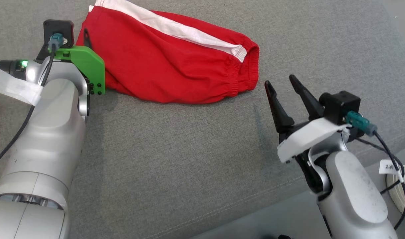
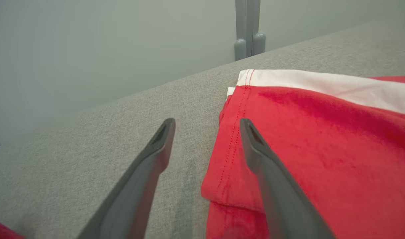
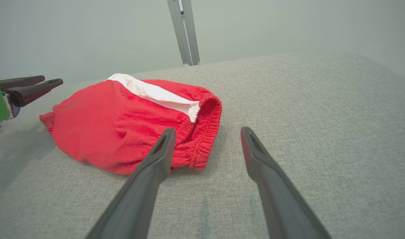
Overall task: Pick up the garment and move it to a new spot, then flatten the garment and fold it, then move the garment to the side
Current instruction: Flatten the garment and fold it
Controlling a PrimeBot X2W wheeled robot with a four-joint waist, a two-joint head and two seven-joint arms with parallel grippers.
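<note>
Garment [image 1: 162,63]: red cloth with a white band along its far side. It lies folded on the surface, in the far left part of the head view. Neither tool holds it.
Garment, ends: the gathered elastic end faces the right tool. The stitched hem end faces the left tool, where an upper layer overlaps a lower one.
Surface [image 1: 175,159]: gray woven fabric that carries the garment, with a seam running near its front edge.
Left tool [image 2: 205,124]: fingers spread, with nothing pinched between them. In the left wrist view one finger is over the garment's hem and the other over bare surface. Whether either finger touches the cloth cannot be told.
Green mount [image 1: 86,64]: a plate on the left wrist. In the head view it covers most of the left tool and overlaps the garment's left end.
Right tool [image 1: 279,80]: fingers spread and empty. It points toward the gathered end and is near it but apart from it, with bare surface between.
White mount [image 1: 308,136]: a plate at the base of the right tool, below a black camera housing with a cable.
Post [image 3: 185,33]: a gray upright behind the far edge of the surface, against a pale wall.
</note>
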